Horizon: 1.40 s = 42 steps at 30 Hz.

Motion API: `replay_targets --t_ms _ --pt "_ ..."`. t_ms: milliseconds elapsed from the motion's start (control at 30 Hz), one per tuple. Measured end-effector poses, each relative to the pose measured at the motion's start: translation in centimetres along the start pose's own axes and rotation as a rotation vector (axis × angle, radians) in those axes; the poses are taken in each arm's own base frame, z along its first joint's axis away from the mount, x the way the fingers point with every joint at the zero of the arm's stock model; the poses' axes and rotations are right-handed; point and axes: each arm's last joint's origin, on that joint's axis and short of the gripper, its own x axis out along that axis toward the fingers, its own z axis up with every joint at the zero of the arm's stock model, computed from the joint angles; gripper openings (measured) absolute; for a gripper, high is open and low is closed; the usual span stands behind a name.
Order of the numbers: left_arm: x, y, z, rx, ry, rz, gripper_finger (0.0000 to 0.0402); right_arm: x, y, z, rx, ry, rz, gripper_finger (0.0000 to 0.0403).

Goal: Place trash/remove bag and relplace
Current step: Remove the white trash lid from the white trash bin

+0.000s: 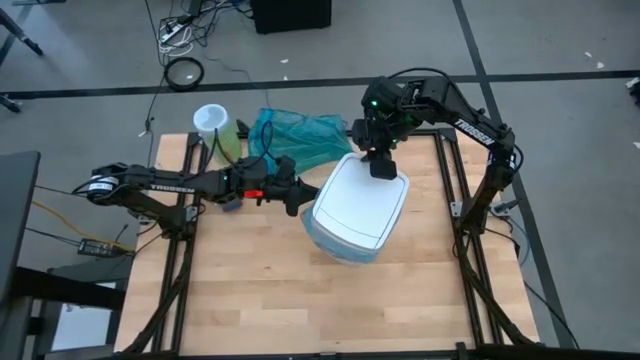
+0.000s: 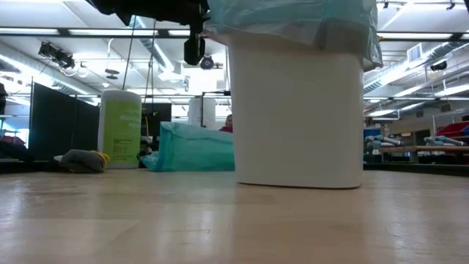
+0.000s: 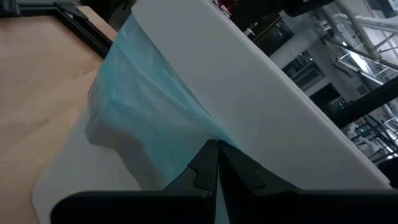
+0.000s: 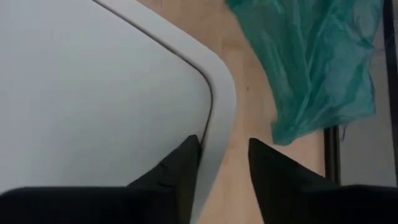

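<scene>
Straddling the bin's (image 1: 357, 212) far rim, the right tool (image 4: 222, 163) is held part-open, presumably to lift its lid. The bag (image 3: 146, 118), draped over the bin on the desk (image 1: 250, 300), is pinched by the closed left tool (image 3: 216, 163), apparently for steadying.

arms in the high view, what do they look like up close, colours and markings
Both arms are dark, near-black jointed links with white TROSSEN lettering along them. The left arm has a red patch near its hand and a cable trailing from its base. The right arm shows a green light by its hand. Fingers are black, tapered wedges.
</scene>
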Motion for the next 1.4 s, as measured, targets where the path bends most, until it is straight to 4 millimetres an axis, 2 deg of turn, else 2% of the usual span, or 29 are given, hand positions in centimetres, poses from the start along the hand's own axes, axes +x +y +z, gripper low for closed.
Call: replay_targets --t_ms 100,200,233,400,633,933,1133,1267,1400 --pt "0.0 0.0 0.0 0.007 -0.005 -0.004 0.0023 0.2 0.0 0.0 -0.02 0.017 0.01 0.0091" --pt "0.0 -0.1 0.2 0.033 -0.018 -0.011 0.0023 0.5 0.0 0.0 -0.056 0.01 -0.005 0.0026" --pt "0.0 -0.1 0.3 0.039 -0.029 -0.013 0.0023 0.5 0.1 -0.1 -0.077 0.004 -0.01 0.0017" --pt "0.0 -0.2 0.4 0.042 -0.044 -0.01 0.0023 0.6 0.5 0.3 -0.093 -0.056 0.0 0.0008" --pt "0.0 -0.3 0.5 0.075 -0.067 -0.019 0.0023 -1.1 1.5 1.1 -0.122 -0.187 0.086 0.0001" --pt "0.0 -0.2 0.8 0.121 -0.129 0.034 0.0023 -4.0 2.8 0.8 -0.161 -0.322 0.162 0.0005" --pt "-0.1 -0.2 0.9 0.132 -0.146 0.053 0.0023 -5.3 3.3 -0.4 -0.271 -0.312 0.189 0.0002" --pt "-0.1 -0.2 0.9 0.169 -0.145 0.057 0.0023 -5.0 2.1 -1.7 -0.316 -0.171 0.09 0.0041" --pt "-0.1 -0.2 0.9 0.173 -0.145 0.057 0.0023 -4.9 1.8 -1.1 -0.274 -0.234 0.047 0.0108"
